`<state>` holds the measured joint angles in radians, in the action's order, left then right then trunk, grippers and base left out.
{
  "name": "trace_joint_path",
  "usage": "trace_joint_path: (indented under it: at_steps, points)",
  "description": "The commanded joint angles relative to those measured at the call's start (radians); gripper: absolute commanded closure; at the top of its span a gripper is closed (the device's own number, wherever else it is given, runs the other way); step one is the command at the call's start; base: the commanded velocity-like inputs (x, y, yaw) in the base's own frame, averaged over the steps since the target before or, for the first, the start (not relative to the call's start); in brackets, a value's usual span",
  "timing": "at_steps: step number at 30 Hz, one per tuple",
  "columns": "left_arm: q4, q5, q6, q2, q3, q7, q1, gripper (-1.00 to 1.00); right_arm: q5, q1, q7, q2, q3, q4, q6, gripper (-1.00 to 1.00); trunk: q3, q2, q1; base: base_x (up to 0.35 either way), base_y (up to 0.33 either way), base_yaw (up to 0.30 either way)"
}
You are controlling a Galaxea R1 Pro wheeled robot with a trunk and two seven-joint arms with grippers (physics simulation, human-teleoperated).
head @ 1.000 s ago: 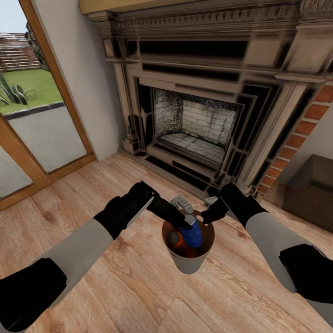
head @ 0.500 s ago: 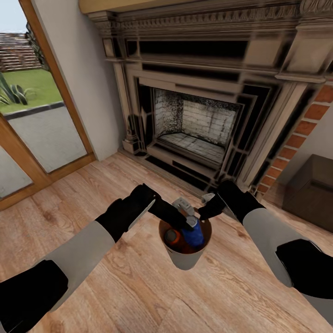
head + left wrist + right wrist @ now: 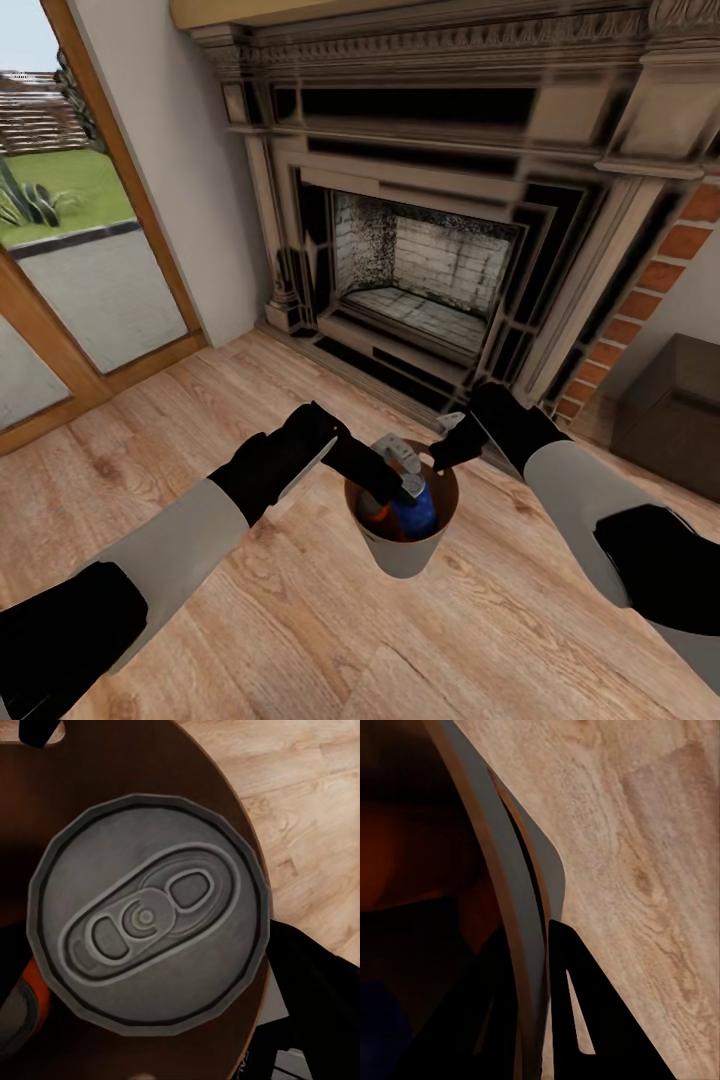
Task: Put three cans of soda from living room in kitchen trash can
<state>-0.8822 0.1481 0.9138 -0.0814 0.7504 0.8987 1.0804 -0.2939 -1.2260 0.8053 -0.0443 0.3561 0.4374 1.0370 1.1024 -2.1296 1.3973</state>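
right gripper is pinching the trash can rim; left gripper sits over the blue can inside, can't tell its jaws; orange can alongside

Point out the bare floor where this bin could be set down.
Bare wood planks lie left of the trash can, toward the glass door, and in front of it between both arms. Crowded: the bin's mouth, with the blue can, an orange can and the left gripper.
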Motion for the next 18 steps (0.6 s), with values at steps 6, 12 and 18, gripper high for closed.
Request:
trace_joint_path:
  at_steps: [6,12,18]
  points:
    - [0.009,0.006,-0.024,0.0,0.001,0.0,-0.001,1.0,0.029,-0.005,0.006,0.004,-0.006,-0.005,0.01,1.0,0.0,0.0,0.0,0.0,0.0,0.0]
    - [0.02,0.006,-0.032,-0.001,0.001,0.0,-0.001,1.0,0.03,-0.021,0.006,0.012,-0.006,-0.023,0.01,1.0,0.0,0.0,0.0,0.0,0.0,0.0]
    - [0.024,0.007,-0.035,-0.001,0.001,0.0,-0.001,1.0,0.029,-0.029,0.006,0.015,-0.006,-0.03,0.01,1.0,0.0,0.0,0.0,0.0,0.0,0.0]
